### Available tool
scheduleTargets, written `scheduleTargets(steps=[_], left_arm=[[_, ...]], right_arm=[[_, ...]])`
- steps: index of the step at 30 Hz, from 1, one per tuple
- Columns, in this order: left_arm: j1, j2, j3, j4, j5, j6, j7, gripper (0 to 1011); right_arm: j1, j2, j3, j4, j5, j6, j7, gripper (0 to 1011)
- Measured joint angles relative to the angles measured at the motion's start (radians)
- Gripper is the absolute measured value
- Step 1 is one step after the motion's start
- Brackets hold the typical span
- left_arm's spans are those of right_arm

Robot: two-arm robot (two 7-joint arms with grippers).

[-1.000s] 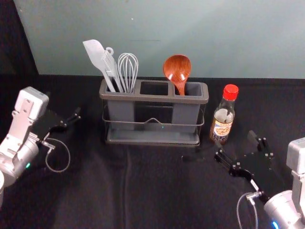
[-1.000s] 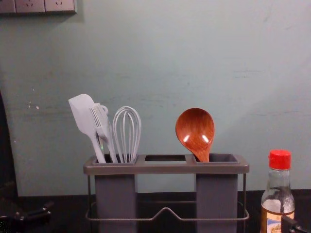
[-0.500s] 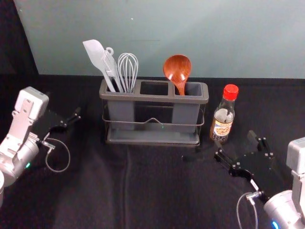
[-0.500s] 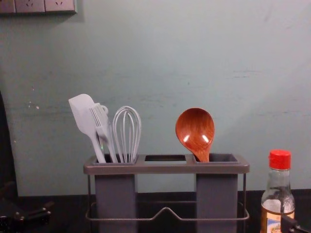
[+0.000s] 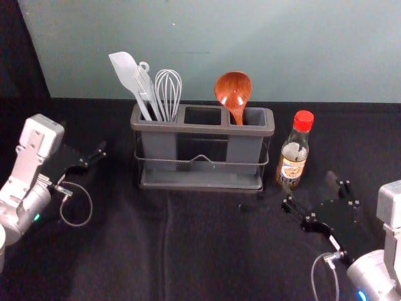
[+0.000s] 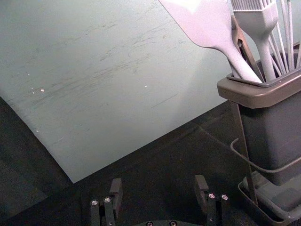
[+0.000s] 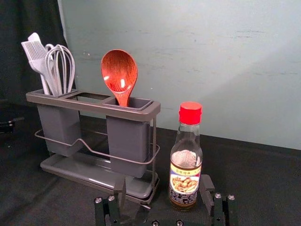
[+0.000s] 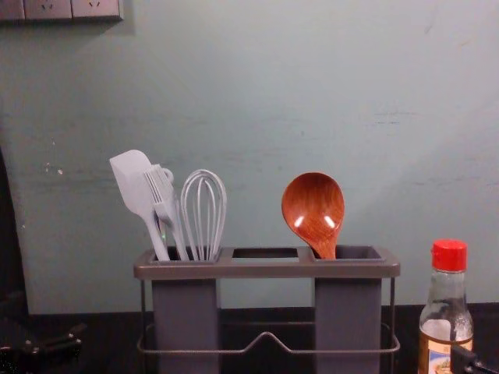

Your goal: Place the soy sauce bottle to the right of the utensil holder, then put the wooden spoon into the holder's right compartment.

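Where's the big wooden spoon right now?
In the head view, the wooden spoon stands bowl-up in the right compartment of the utensil holder, left of the soy sauce bottle.

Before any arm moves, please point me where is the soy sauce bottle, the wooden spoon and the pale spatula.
Soy sauce bottle (image 7: 184, 176): right wrist view, on its label.
Wooden spoon (image 8: 313, 209): chest view, on its bowl.
Pale spatula (image 8: 139, 189): chest view, on its blade.
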Motion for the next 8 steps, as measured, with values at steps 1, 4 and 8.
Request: scheduleTargets(steps=[1, 4, 8], left_arm=[[0.0, 0.0, 0.0, 0.0, 0.0, 0.0, 0.0, 1005], [0.0, 0.0, 0.0, 0.0, 0.0, 0.0, 0.0, 1005], [0.0, 0.0, 0.0, 0.0, 0.0, 0.0, 0.0, 1005]], right_arm=[[0.0, 0.0, 0.0, 0.0, 0.0, 0.0, 0.0, 1003], [0.0, 0.0, 0.0, 0.0, 0.0, 0.0, -0.001, 1003], [0.0, 0.0, 0.0, 0.0, -0.001, 0.0, -0.001, 1002]])
